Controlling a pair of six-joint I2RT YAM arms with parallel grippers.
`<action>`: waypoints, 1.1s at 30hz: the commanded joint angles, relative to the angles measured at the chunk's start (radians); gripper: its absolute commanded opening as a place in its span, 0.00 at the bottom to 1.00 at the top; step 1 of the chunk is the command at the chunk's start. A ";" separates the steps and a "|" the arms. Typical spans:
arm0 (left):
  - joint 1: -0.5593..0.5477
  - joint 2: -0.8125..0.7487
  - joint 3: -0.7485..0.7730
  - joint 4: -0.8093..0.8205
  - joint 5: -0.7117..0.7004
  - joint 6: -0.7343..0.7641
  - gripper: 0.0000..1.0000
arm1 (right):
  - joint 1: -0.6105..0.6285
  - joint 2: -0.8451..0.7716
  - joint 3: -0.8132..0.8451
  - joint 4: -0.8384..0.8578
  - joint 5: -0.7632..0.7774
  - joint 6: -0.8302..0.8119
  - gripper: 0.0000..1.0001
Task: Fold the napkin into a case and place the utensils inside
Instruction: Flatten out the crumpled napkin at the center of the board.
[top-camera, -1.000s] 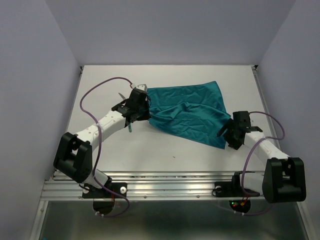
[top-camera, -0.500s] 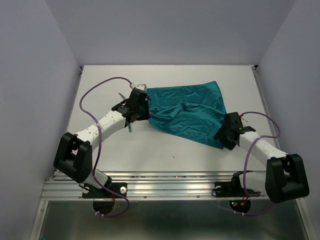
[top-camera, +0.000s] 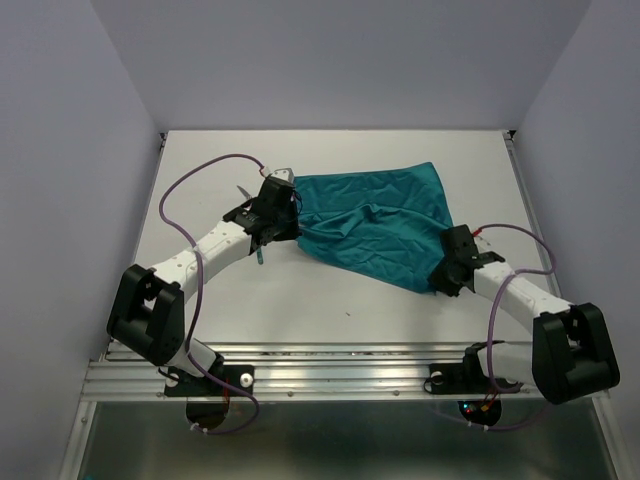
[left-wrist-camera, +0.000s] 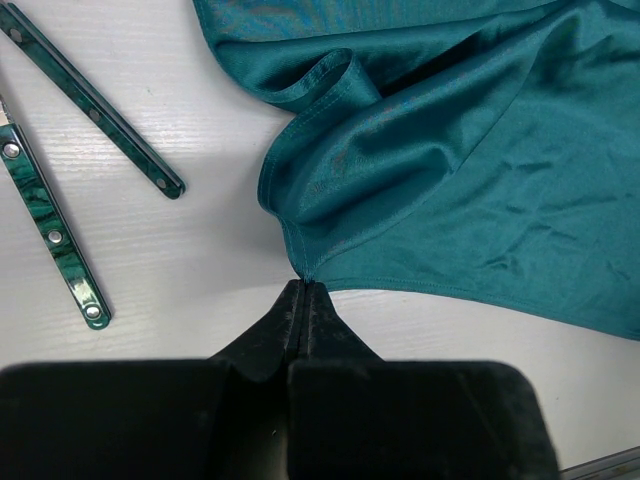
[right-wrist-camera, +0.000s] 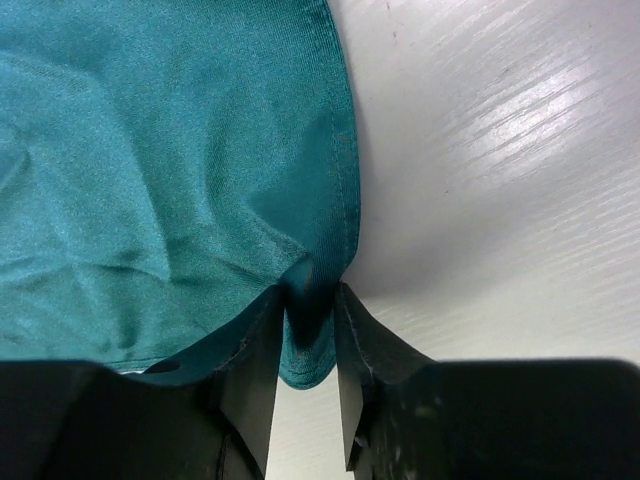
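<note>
Pinching one corner of the teal-green soft cloth napkin (left-wrist-camera: 460, 150), the left gripper (left-wrist-camera: 302, 292) has its two black fingers pressed flat together, the point of the hem caught at their tips. The right gripper (right-wrist-camera: 310, 292) stands at the napkin's near right corner. Its jaws are set a narrow way apart with a bunched fold of the hem squeezed between them, and the cloth puckers where they bite.

Seen from above, the napkin lies spread and rumpled on the white table (top-camera: 400, 150), right of centre, stretched between the two grippers and not yet folded.

Two slim utensils with marbled teal handles and small silver rivets lie on the bare table just left of the left gripper's corner, one (left-wrist-camera: 95, 100) near the cloth edge but not touching it, the other (left-wrist-camera: 50, 235) further out. Their heads fall outside the wrist view, and the left arm hides most of them from above.
</note>
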 joint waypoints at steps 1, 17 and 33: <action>0.002 -0.022 0.005 0.029 -0.005 0.014 0.00 | 0.008 -0.037 -0.004 -0.016 0.029 0.026 0.32; 0.002 -0.016 0.008 0.018 -0.024 0.007 0.00 | 0.008 -0.088 -0.057 -0.022 0.019 0.050 0.47; 0.013 -0.012 0.173 -0.035 0.016 0.010 0.00 | 0.008 -0.091 0.324 -0.065 0.259 -0.152 0.01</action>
